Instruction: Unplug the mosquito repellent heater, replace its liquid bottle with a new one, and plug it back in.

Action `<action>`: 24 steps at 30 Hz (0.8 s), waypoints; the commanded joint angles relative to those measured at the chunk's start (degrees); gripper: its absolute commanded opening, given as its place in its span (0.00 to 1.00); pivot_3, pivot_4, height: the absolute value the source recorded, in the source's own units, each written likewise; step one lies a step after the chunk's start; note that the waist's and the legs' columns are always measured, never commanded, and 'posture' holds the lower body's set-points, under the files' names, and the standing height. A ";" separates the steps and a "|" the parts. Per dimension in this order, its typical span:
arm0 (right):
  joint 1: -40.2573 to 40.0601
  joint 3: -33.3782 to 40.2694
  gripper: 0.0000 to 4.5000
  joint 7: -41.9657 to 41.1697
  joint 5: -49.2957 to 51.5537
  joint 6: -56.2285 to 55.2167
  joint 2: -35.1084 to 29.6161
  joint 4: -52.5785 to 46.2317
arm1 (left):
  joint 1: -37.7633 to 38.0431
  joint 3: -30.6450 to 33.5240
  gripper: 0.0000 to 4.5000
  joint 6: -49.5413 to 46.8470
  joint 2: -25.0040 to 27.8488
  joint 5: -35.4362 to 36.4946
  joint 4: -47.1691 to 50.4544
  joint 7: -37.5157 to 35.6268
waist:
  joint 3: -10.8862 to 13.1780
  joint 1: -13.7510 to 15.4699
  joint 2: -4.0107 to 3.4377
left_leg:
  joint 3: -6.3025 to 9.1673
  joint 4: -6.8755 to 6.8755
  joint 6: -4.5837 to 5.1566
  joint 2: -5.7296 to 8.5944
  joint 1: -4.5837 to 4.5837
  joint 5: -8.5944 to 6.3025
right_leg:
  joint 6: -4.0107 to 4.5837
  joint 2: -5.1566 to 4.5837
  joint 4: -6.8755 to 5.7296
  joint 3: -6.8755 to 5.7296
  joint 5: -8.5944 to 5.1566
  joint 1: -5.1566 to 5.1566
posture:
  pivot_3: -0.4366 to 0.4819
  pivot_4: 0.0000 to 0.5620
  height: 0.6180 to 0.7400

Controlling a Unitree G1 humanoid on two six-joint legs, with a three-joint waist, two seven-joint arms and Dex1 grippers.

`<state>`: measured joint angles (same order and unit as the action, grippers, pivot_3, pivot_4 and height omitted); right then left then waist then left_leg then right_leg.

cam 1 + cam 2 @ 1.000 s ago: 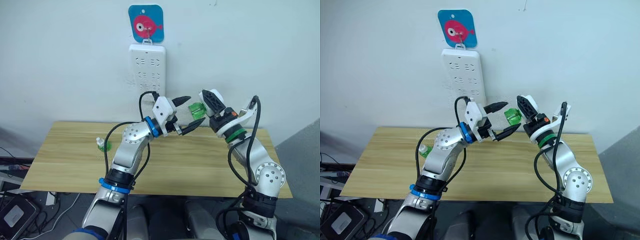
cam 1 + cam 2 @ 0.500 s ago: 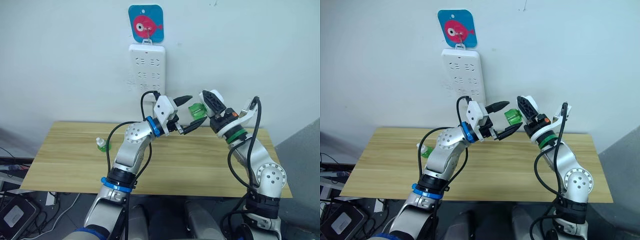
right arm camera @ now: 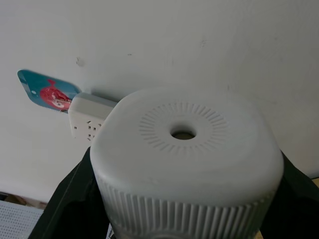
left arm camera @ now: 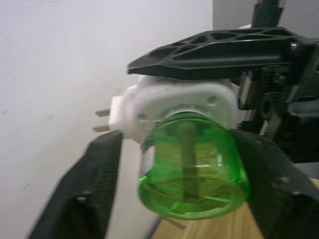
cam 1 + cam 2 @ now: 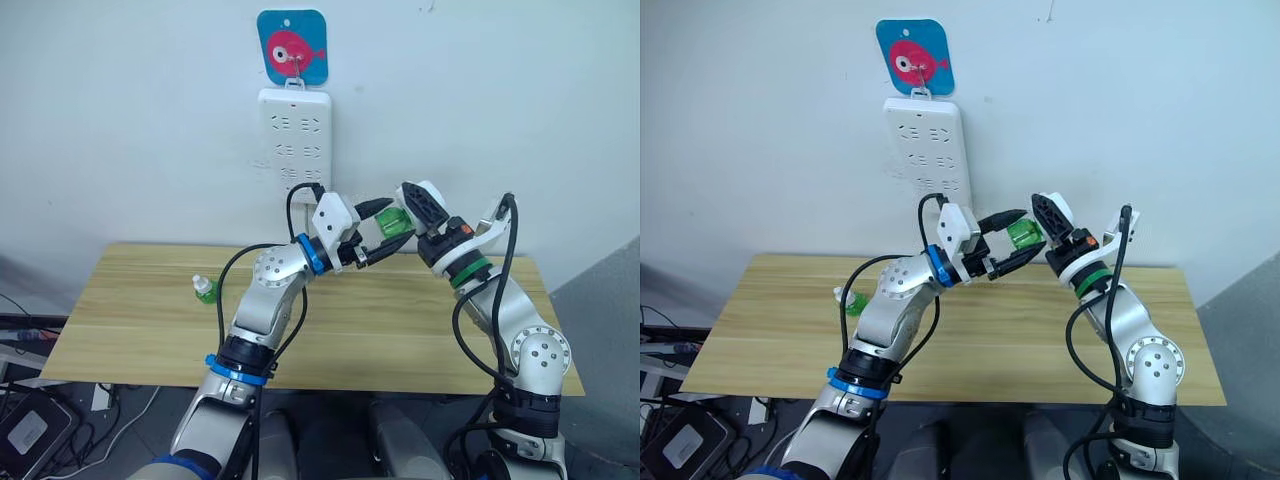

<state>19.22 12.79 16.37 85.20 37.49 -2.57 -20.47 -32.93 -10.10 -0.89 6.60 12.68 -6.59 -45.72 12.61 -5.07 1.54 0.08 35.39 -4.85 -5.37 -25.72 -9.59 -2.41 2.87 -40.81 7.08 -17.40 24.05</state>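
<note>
The mosquito repellent heater (image 4: pixel 174 107) is held up above the wooden table (image 5: pixel 130 330), already out of the wall-hung power strip (image 5: pixel 295 135), clamped between the black fingers of the right gripper (image 5: pixel 425 215). Its green liquid bottle (image 4: pixel 192 172) is still fitted and sticks out of the heater toward the left arm, long axis running roughly straight at the left gripper (image 5: pixel 378 232) (the wick stem shows through the green wall). That gripper is spread, one finger (image 4: pixel 82 199) on either flank of the bottle, and I cannot tell whether they touch it yet. So the next move is likely a squeeze on the bottle, then a twist off. The prongs (image 4: pixel 104 119) point aside toward the wall. The new one (image 5: pixel 205 290), white-capped, stands well apart near the table's left end; nothing blocks the way.
</note>
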 commanded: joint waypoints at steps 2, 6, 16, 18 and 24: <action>0.36 0.38 0.69 0.02 2.16 -1.62 -0.62 -2.85 | 0.02 0.04 0.50 -0.03 -0.07 0.82 2.65 0.66 | 0.00 -0.05 0.00 | 0.00 0.00 0.00 0.00 0.00 0.00 | 0.00 0.00 0.00 0.01 0.00 0.00 | 0.39 0.39 1.00; 0.43 0.58 0.69 0.18 2.40 -2.40 -1.15 -2.51 | 0.39 -0.08 0.50 -0.33 0.12 1.02 3.09 0.57 | 0.00 -0.03 0.00 | 0.00 0.00 0.00 0.00 0.00 0.00 | 0.00 0.00 0.00 0.00 0.00 0.00 | 0.39 0.40 1.00; 0.03 -0.06 0.69 -0.01 2.09 -2.57 -1.69 -2.34 | 0.78 0.08 0.50 -1.33 0.53 0.79 3.78 1.46 | 0.01 -0.01 -0.01 | 0.00 -0.01 0.00 0.00 -0.01 0.00 | 0.00 0.00 0.03 0.00 0.00 0.00 | 0.40 0.40 1.00; 0.01 -0.07 0.69 -0.06 1.95 -2.58 -1.86 -2.24 | 0.92 0.02 0.50 -1.28 0.59 0.75 4.01 1.52 | 0.01 -0.01 -0.01 | 0.00 -0.01 0.00 0.00 0.00 0.00 | 0.00 0.00 0.03 0.00 0.00 0.00 | 0.40 0.40 1.00; 0.10 0.11 0.69 -0.17 2.01 -2.73 -2.33 -1.96 | 1.32 -0.19 0.58 -1.60 0.64 1.17 4.63 1.47 | 0.01 0.00 -0.01 | 0.00 -0.02 0.00 0.00 0.00 0.00 | 0.00 0.00 0.04 0.01 0.00 0.00 | 0.40 0.40 1.00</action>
<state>19.12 11.67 16.92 86.54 36.35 -4.19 -20.46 -31.92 -10.68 -2.52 7.13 12.92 -4.50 -44.48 12.62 -5.08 1.54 0.09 35.36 -4.85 -5.37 -25.72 -9.60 -2.41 2.88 -40.77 7.08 -17.40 24.06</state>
